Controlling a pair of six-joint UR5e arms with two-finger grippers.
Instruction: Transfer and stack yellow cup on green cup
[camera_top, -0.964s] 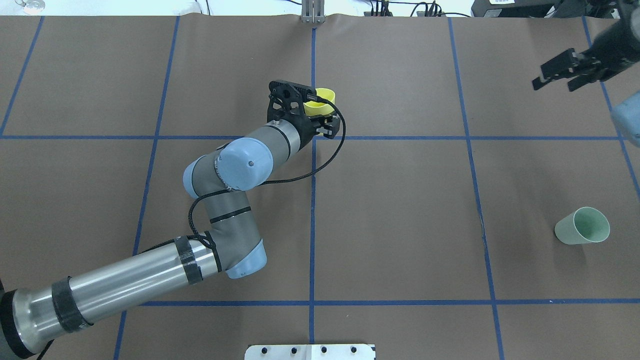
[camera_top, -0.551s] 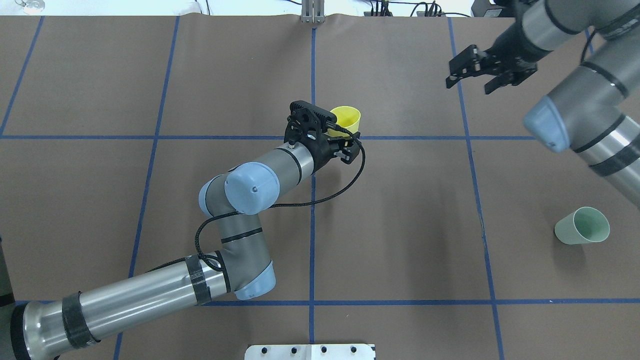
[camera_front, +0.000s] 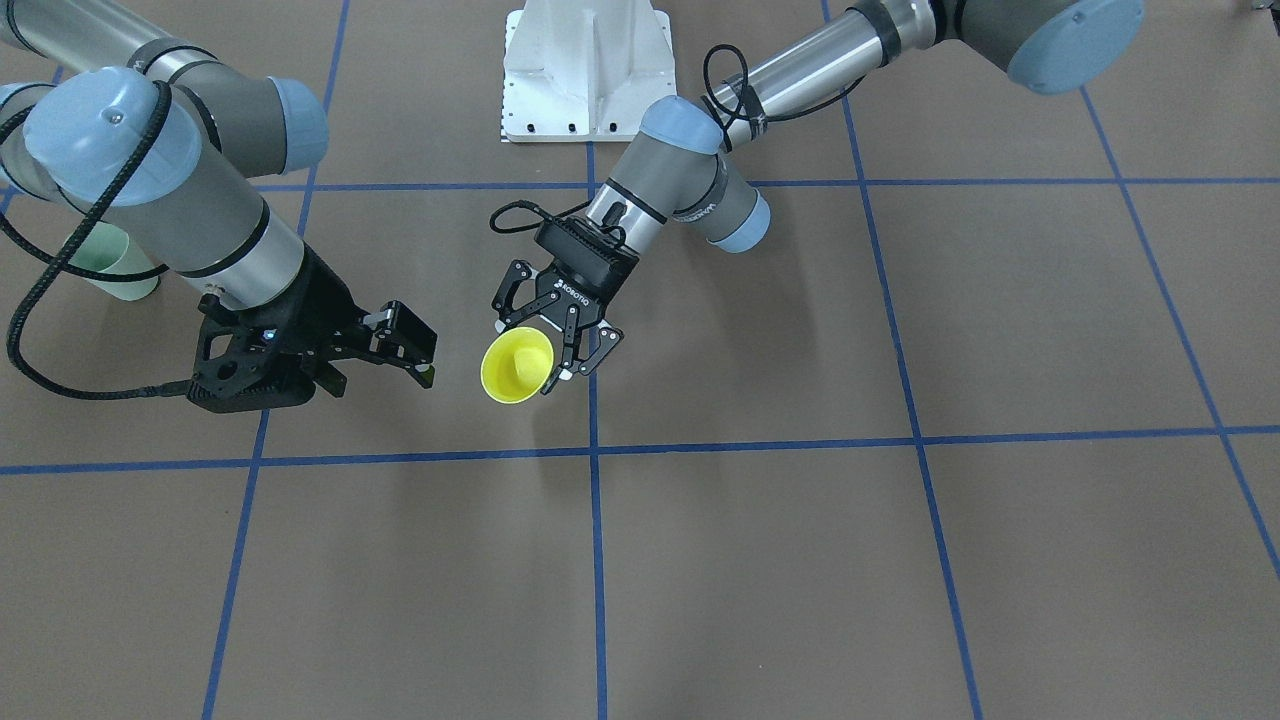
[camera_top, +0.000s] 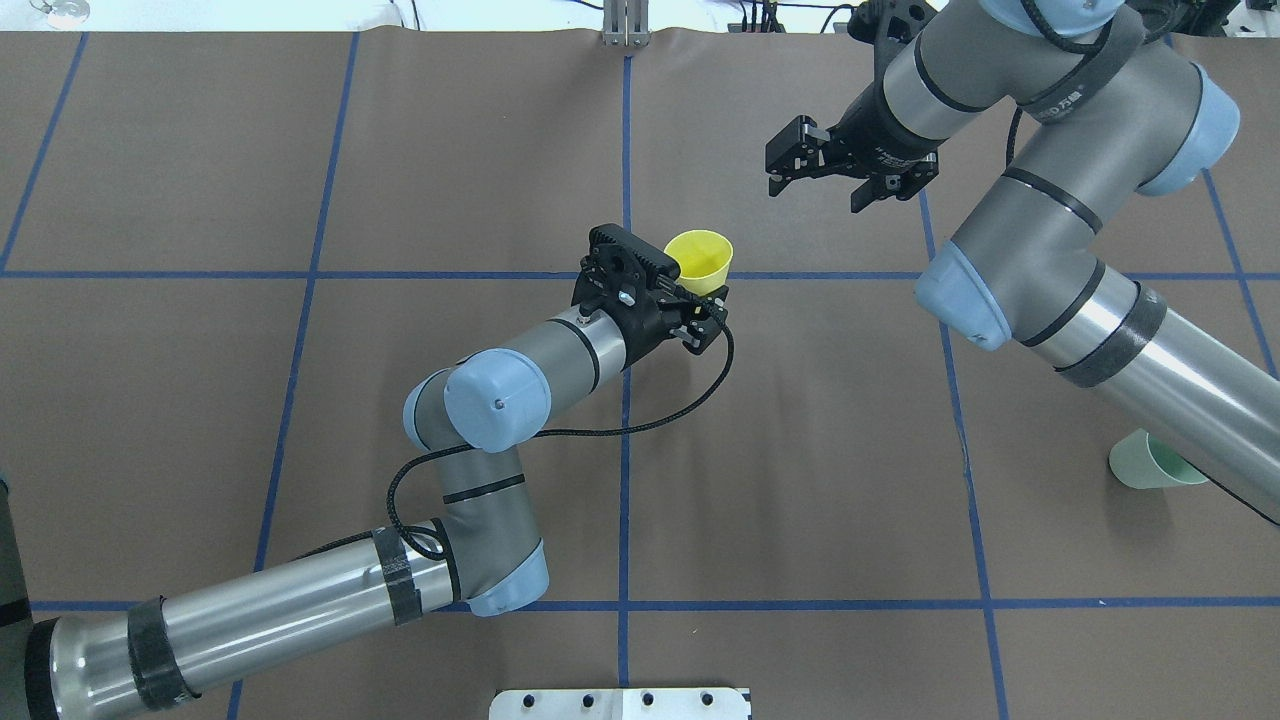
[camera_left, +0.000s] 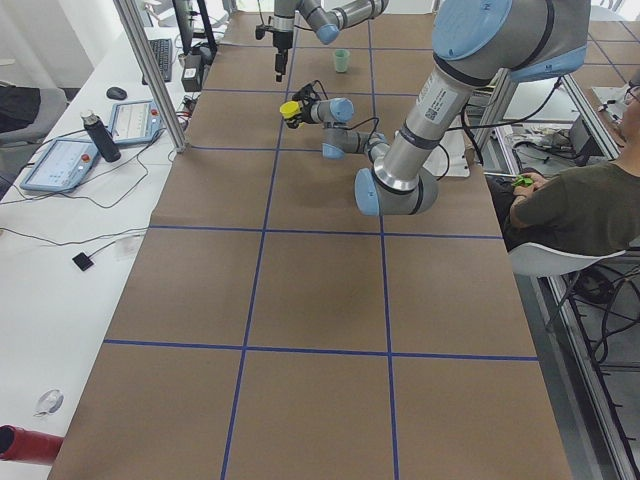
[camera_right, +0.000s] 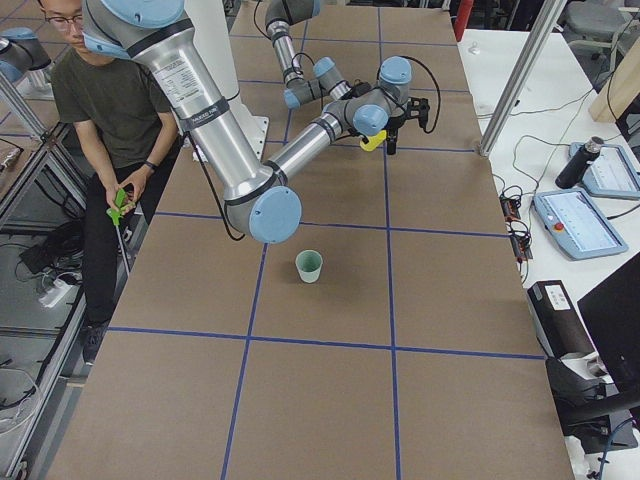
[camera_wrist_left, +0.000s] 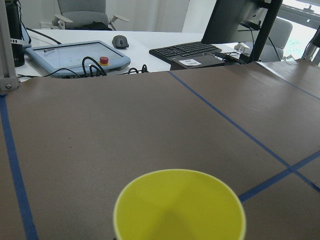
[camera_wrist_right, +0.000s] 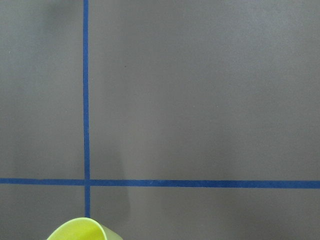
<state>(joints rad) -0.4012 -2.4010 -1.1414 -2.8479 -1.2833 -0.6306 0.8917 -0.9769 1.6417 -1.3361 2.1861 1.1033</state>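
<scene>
The yellow cup (camera_top: 700, 258) is held above the table near its middle, tilted with its mouth facing away from me. My left gripper (camera_top: 692, 300) is shut on its lower body; it also shows in the front view (camera_front: 548, 345) with the cup (camera_front: 515, 367). The cup's rim fills the bottom of the left wrist view (camera_wrist_left: 179, 205) and peeks into the right wrist view (camera_wrist_right: 82, 230). My right gripper (camera_top: 815, 190) is open and empty, hovering apart from the cup, further back and to the right. The green cup (camera_top: 1145, 462) stands upright at the right, partly hidden by my right arm; it shows in full in the right side view (camera_right: 309, 266).
Blue tape lines divide the brown table cover. The white robot base plate (camera_front: 585, 70) sits at my edge of the table. A seated operator (camera_right: 100, 100) is beside the table. Teach pendants (camera_wrist_left: 75, 55) and a keyboard lie on a side bench beyond the far edge.
My right arm has swung in from the far right toward the table's middle, gripper still open. My left arm has carried the yellow cup a little to the right.
</scene>
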